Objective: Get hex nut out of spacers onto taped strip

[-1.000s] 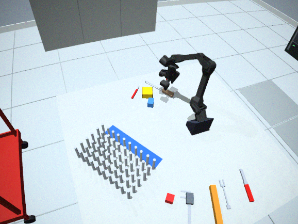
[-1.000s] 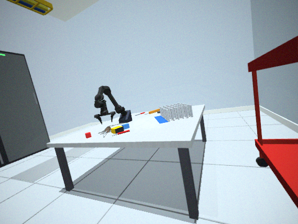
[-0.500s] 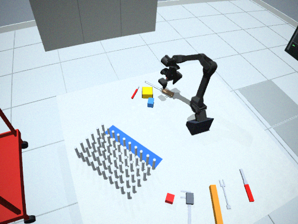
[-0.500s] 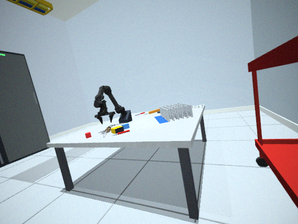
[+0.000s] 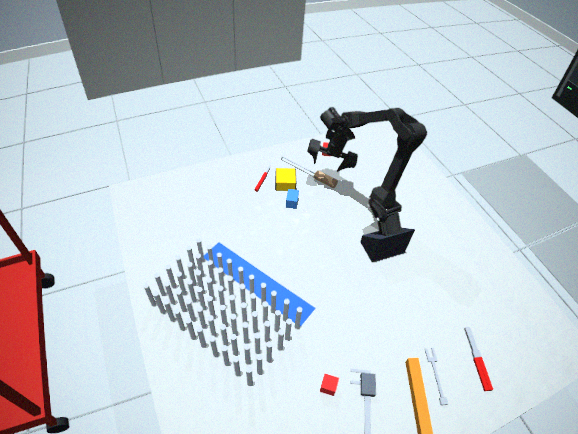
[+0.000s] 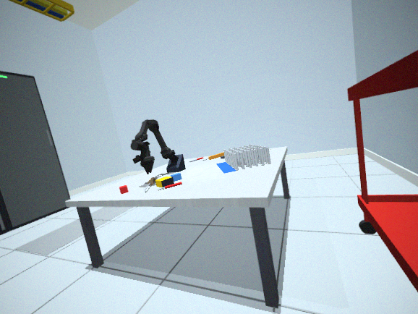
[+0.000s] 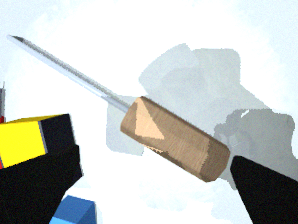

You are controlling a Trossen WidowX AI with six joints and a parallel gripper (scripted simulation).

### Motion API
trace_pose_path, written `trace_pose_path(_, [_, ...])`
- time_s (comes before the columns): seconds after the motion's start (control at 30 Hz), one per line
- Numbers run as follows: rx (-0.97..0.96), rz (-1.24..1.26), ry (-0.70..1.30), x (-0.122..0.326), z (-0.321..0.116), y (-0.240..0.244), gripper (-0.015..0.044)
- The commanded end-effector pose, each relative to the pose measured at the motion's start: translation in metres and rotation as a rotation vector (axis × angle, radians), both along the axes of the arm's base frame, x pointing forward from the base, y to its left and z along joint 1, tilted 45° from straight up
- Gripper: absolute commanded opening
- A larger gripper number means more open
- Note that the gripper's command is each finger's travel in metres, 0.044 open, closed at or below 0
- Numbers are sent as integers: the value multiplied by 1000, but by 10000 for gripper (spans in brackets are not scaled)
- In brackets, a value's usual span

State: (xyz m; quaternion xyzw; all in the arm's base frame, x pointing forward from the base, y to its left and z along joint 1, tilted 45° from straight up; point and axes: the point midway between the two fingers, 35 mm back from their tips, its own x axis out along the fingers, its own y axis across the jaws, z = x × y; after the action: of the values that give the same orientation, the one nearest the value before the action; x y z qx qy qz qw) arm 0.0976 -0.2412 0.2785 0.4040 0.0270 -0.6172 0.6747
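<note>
Evidently, gripper hung wide open and empty | wooden-handled tool, centre of wrist view, lay beyond the fingertips | its long axis slanted toward upper left

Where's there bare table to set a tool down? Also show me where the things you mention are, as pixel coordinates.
Between the blue strip (image 5: pixel 267 285) (image 6: pixel 226 167) and the arm's base (image 5: pixel 387 247) (image 6: pixel 176 164). Crowded: around the yellow block (image 5: pixel 285 179) (image 6: pixel 163 181) (image 7: pixel 22 142), and inside the spacer field (image 5: pixel 233 325) (image 6: pixel 249 157).
</note>
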Motion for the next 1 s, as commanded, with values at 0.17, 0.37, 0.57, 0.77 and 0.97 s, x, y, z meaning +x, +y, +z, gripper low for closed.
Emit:
trace_pose_path(0.17, [211,-445,-1077,-3,-9,3,440])
trace_pose_path(0.37, [298,-538,-1365,-4,-10,5,440])
trace_pose_path(0.57, [404,-622,-1643,-5,-10,7,440])
trace_pose_path(0.77, [490,-687,-1821,-5,-10,8,440])
trace_pose_path(0.97, [490,-687,-1821,-5,-10,8,440])
